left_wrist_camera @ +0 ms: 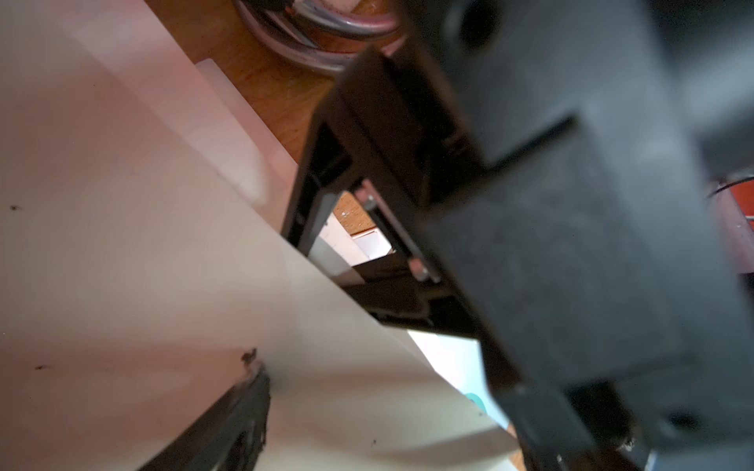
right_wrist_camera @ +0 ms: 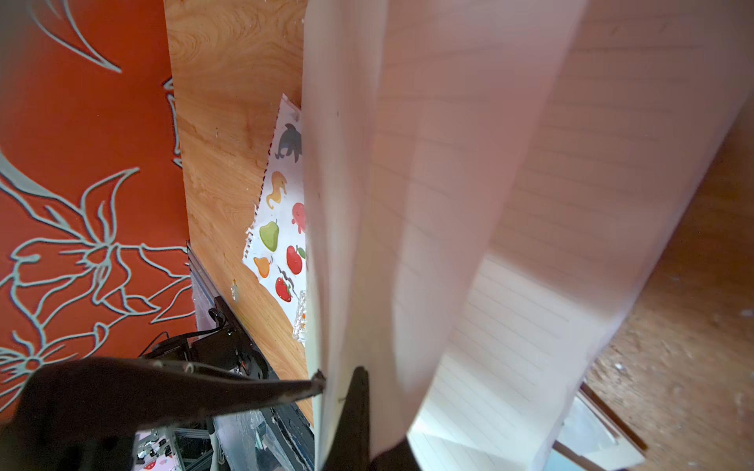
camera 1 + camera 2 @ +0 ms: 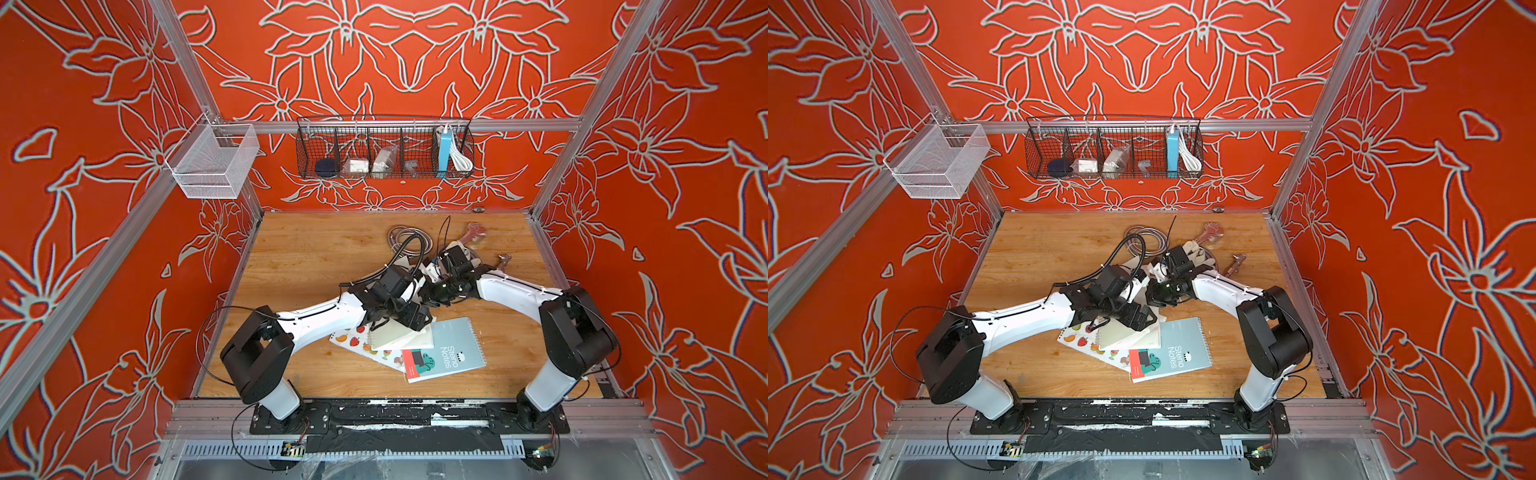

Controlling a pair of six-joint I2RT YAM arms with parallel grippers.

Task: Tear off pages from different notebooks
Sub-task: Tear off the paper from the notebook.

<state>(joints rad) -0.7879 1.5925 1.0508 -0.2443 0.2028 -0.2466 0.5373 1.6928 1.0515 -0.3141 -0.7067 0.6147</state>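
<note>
The left gripper [image 3: 410, 319] is spreading its jaws wide over the pale notebook [image 3: 395, 338] directly beneath it, likely to pin it down; the right gripper [image 2: 339, 385] is pinching the lifted pages [image 2: 469, 183] between its fingertips, seemingly for tearing.

Matt lined paper pages [image 2: 469, 183] over a grained, satin wooden table [image 3: 316, 253].

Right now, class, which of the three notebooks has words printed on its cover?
The light blue notebook: its cover reads "Steno Notes". The fruit-picture notebook shows only pictures, and the pale notebook is plain.
</note>
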